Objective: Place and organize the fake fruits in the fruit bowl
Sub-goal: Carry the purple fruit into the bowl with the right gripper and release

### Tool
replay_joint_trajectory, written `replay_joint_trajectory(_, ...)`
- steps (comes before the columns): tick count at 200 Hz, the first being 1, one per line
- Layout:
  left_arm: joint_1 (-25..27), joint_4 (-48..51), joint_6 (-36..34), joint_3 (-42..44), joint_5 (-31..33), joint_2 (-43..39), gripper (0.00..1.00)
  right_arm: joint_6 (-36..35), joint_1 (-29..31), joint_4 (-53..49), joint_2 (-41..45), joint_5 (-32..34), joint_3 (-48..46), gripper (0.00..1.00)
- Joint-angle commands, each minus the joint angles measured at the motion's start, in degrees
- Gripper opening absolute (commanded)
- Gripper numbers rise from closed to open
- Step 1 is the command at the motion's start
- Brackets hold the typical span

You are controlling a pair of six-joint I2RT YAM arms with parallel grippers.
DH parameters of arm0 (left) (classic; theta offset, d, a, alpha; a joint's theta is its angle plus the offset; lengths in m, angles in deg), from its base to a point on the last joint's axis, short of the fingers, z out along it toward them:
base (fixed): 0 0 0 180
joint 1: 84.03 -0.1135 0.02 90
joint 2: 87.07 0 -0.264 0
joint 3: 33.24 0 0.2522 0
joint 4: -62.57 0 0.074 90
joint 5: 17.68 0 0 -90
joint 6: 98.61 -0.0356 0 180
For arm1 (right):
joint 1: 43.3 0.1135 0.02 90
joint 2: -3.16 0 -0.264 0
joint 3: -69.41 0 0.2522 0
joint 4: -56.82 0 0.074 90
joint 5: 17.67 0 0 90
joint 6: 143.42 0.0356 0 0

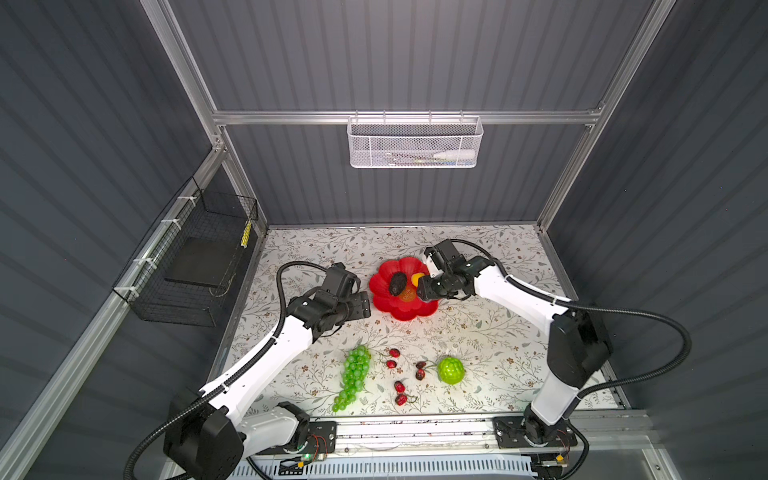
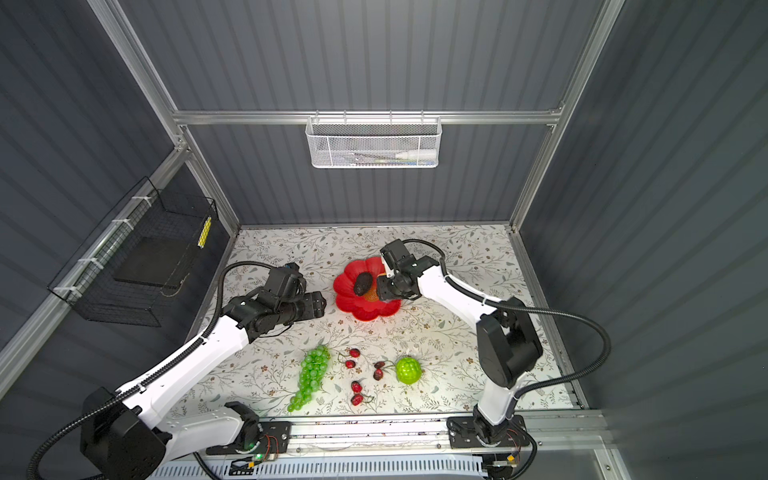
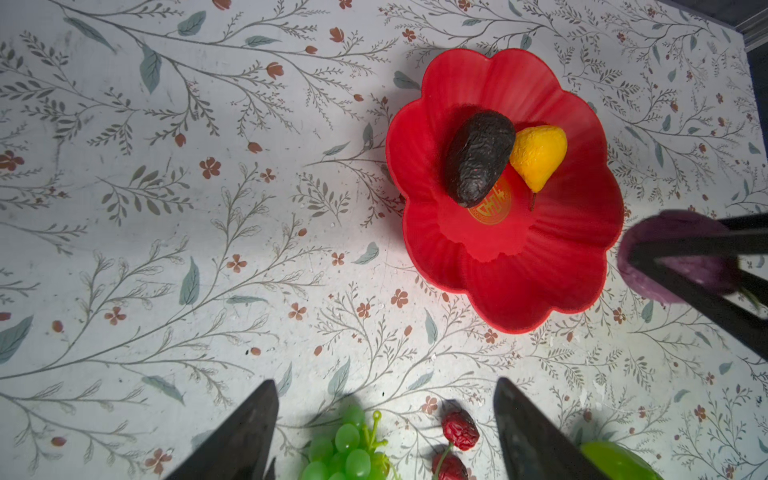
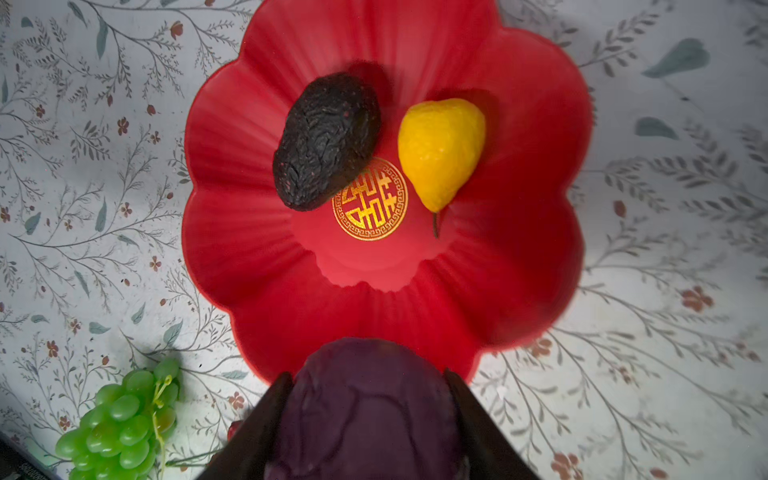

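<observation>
Holding avocado (image 4: 326,141) and pear (image 4: 442,149) sits a scalloped bowl (image 4: 232,232).

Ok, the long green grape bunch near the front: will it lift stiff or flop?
The grape bunch will probably sag: it is many small beads tapering to a thin tail. The glossy round grapes may slip, so gripping the wide end seems safer. Lying long and flat, it looks unlikely to roll.
</observation>
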Motion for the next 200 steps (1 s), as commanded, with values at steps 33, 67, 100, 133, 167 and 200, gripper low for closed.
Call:
replay_joint_trajectory(33,0.1,4.6,1.2,0.7,2.5,-2.1,0.81,-4.3,-2.0,1.9,-8.6,-1.1,4.4,0.46)
replay_joint_trajectory(67,0.1,4.7,0.6,0.2,2.2,-0.9,0.81,-5.4,-2.8,1.5,-11.8,0.5,6.3,0.5)
replay_joint_trajectory(100,0.1,4.4,0.5,-0.2,2.0,-0.1,0.81,-5.0,-3.3,2.8,-13.9,-1.9,7.2,0.5)
replay_joint_trajectory(133,0.2,4.5,0.2,-1.3,1.6,1.0,0.81,-5.4,-3.3,2.7,-16.1,-1.5,8.4,0.53)
replay_joint_trajectory(167,0.2,4.8,-0.1,-2.5,1.2,1.3,0.81,-5.9,-3.5,2.9,-18.1,-0.7,9.9,0.59)
replay_joint_trajectory(200,0.1,6.5,-1.0,-4.6,1.2,2.0,0.81,-7.1,-3.5,1.4,-20.5,0.5,13.1,0.63)
